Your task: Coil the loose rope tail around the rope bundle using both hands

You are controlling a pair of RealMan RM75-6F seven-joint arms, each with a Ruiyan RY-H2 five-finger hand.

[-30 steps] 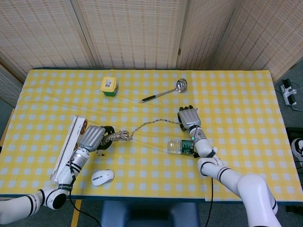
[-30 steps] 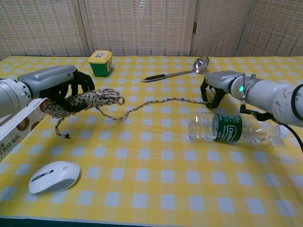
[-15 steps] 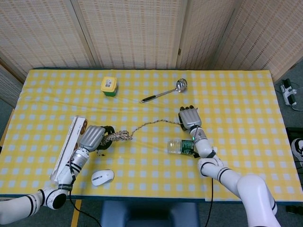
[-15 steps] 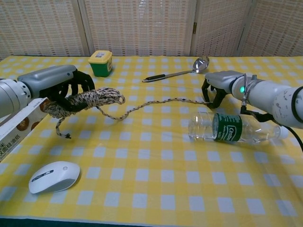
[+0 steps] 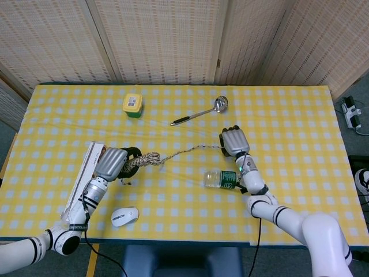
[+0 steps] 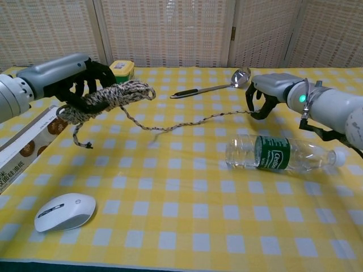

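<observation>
A speckled tan rope bundle [image 6: 108, 97] [image 5: 144, 159] is held off the table by my left hand [image 6: 68, 76] [image 5: 113, 163], whose fingers wrap around it. A short end dangles below the bundle. The loose rope tail [image 6: 187, 120] [image 5: 187, 151] runs from the bundle to the right, hanging slack above the cloth. Its far end is pinched by my right hand [image 6: 266, 93] [image 5: 233, 141], which is raised above the table behind the bottle.
A clear water bottle [image 6: 278, 154] with a green label lies below my right hand. A white mouse [image 6: 65, 211] sits front left, a biscuit box [image 6: 28, 144] beside my left arm. A green jar [image 6: 122, 69] and a metal ladle [image 6: 218, 85] lie further back.
Both hands have lifted: the left one has raised the bundle up and back, the right one has raised the tail's end off the table. The tail now hangs above the cloth.
</observation>
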